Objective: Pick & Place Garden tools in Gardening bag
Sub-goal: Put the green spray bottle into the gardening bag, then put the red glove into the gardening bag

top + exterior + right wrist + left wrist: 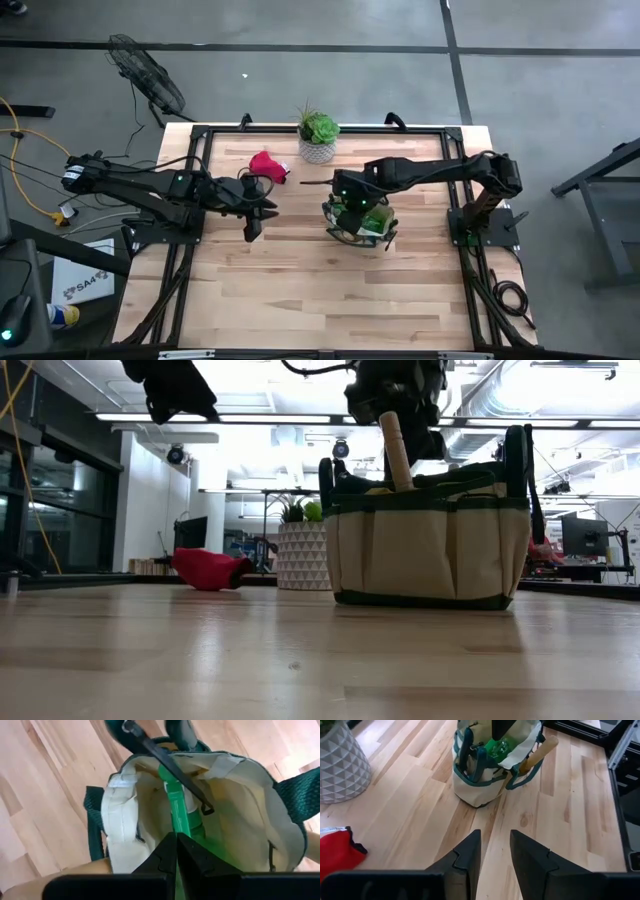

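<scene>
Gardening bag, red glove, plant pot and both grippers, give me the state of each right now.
gardening bag: upright, open, tools inside
wooden handle: sticking up from the bag, tilted
green spray bottle: inside the bag
red glove: lying on the table, outside the bag
plant pot: upright
left gripper: open, empty
right gripper: shut, above the bag

A pale wood-plank worktop (300, 290) in a black frame carries three things: a red glove (266, 165) near the far edge, a white pot (317, 150) just beside it, and a tan bag (360, 222) at centre.
</scene>
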